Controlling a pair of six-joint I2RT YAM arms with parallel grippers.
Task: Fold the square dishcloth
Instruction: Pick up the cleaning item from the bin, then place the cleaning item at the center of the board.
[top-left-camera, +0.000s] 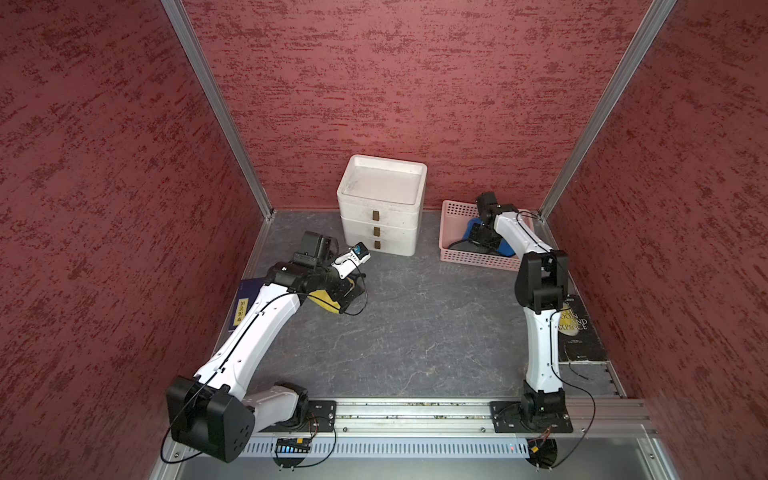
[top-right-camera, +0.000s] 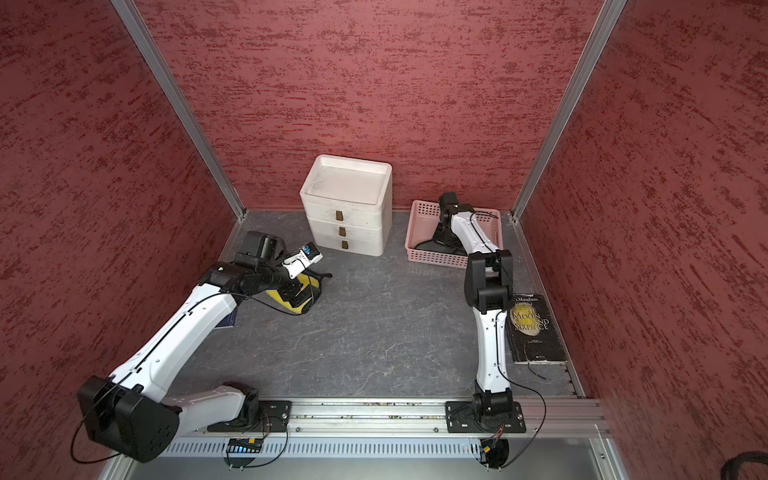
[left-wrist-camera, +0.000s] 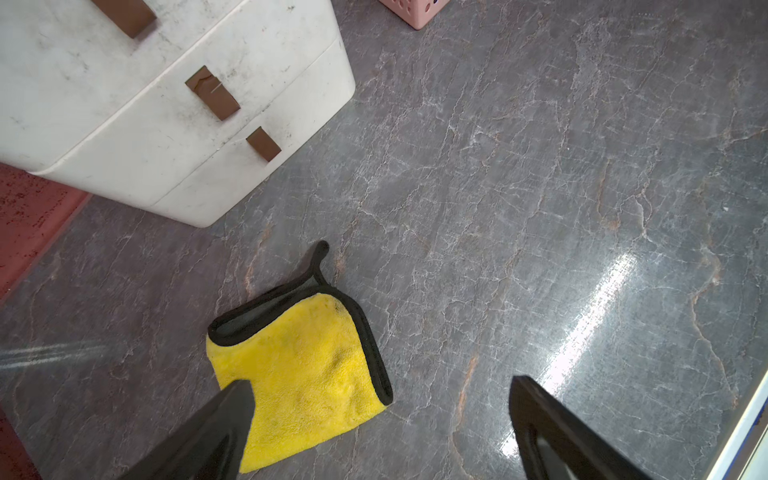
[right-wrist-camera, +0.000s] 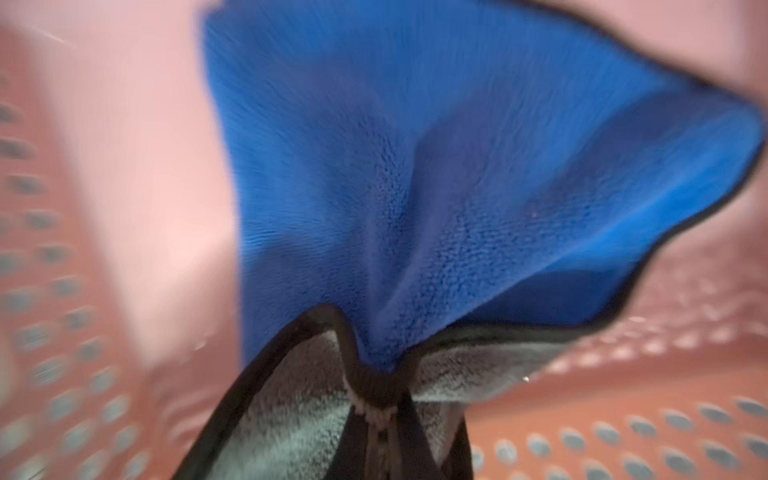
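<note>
A blue dishcloth (right-wrist-camera: 415, 166) with a grey underside and black hem is in the pink basket (top-left-camera: 457, 210) at the back right. My right gripper (right-wrist-camera: 380, 409) is shut on its bunched hem, and the cloth hangs from the pinch. In a top view the right gripper (top-left-camera: 484, 239) reaches down inside the basket, with blue cloth (top-left-camera: 505, 248) showing beside it. A yellow dishcloth (left-wrist-camera: 307, 365) with black trim lies folded flat on the table, also seen as yellow dishcloth (top-left-camera: 322, 297). My left gripper (left-wrist-camera: 380, 386) hovers open well above it, holding nothing.
A white three-drawer unit (top-left-camera: 380, 199) stands at the back centre, close to the yellow cloth. A black book (top-left-camera: 579, 332) lies by the right wall and a blue book (top-left-camera: 245, 303) lies under the left arm. Red walls enclose the grey table (top-left-camera: 415, 324).
</note>
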